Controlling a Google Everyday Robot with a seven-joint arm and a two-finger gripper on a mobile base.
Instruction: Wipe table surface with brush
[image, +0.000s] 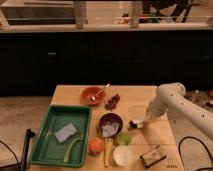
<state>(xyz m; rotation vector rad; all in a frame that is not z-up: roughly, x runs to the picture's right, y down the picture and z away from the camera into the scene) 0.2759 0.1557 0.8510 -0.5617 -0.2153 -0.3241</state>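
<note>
The light tan wooden table surface (135, 100) fills the middle of the camera view. My white arm reaches in from the right, and my gripper (143, 122) is low over the table's right-centre, just right of the dark maroon bowl (110, 121). The brush (136, 123) lies at the gripper's tip, its dark round head pointing left and resting on or just above the wood. The whitish handle runs into the gripper.
A green plastic tray (47, 145) with a grey sponge and a green item sits at the left. An orange bowl with a spoon (93, 94), dark scraps (112, 102), an orange (95, 145), a green apple (124, 138), a white cup (122, 155) and a small box (153, 156) lie around.
</note>
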